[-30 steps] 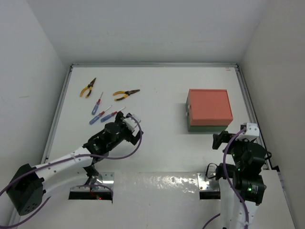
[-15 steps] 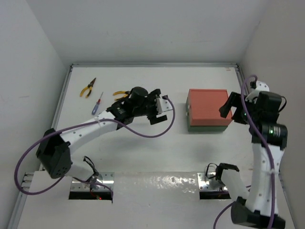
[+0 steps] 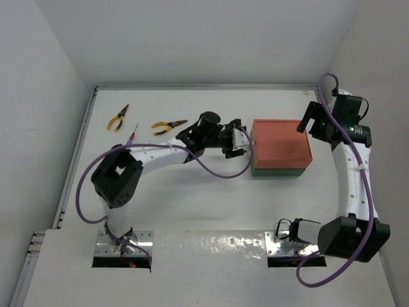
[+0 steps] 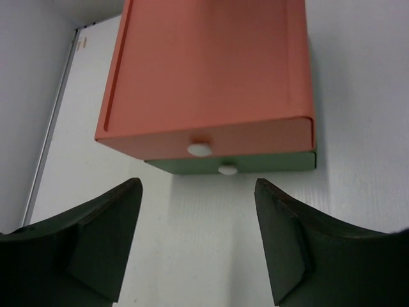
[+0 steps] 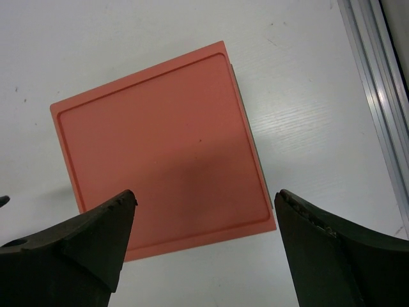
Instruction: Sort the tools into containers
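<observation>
The containers are one box: a salmon-red tray [image 3: 281,144] stacked on a dark green tray [image 3: 281,171], both pushed in. Each has a white knob on its left face, the salmon tray's knob [image 4: 200,148] above the green tray's knob [image 4: 227,169]. My left gripper [image 3: 238,141] is open and empty just left of that face, facing the knobs and apart from them. My right gripper [image 3: 307,119] is open and empty above the box's far right corner, looking down on the salmon lid [image 5: 160,147]. Two yellow-handled pliers [image 3: 117,118] [image 3: 169,126] and three screwdrivers [image 3: 132,135] lie at the far left.
A metal rail [image 3: 77,153] runs along the table's left side and another rail [image 5: 377,96] lies close to the right of the box. White walls enclose the table on three sides. The left arm stretches across the table's middle.
Both arms have swung out from near their bases. The left gripper went right to the box's knob face. The right gripper rose over the box's far right. The left jaws narrowed a good deal, the right slightly.
</observation>
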